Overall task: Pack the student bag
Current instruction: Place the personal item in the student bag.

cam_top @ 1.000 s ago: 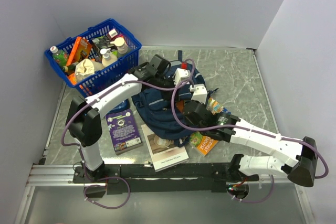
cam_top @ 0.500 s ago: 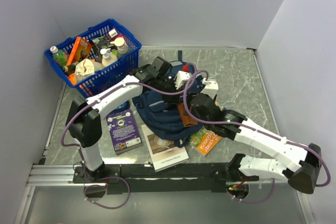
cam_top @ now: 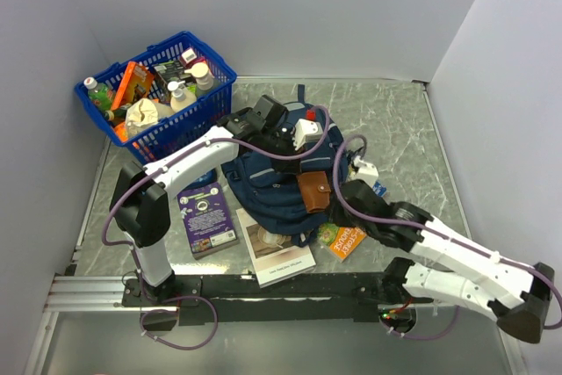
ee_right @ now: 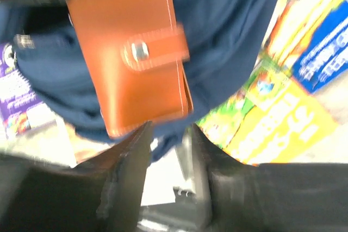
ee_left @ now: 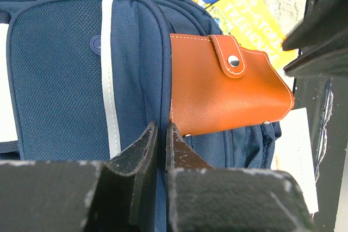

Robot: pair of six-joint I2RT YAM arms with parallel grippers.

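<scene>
The bag (cam_top: 263, 186) is laid front panel up in the middle of the table (cam_top: 395, 120), between the arms. Its long axis runs near to far, and its top is judged to point at the far wall. A brown wallet (cam_top: 313, 191) lies on its right part. The left gripper (ee_left: 161, 137) is closed almost fully against the fabric beside the wallet; a pinch cannot be confirmed. The right gripper (ee_right: 166, 134) is held partly open and empty, with the wallet just ahead, so that arm is judged nearer.

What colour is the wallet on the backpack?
Orange-brown wallet with pale stitching; left wrist view shows it best.
</scene>
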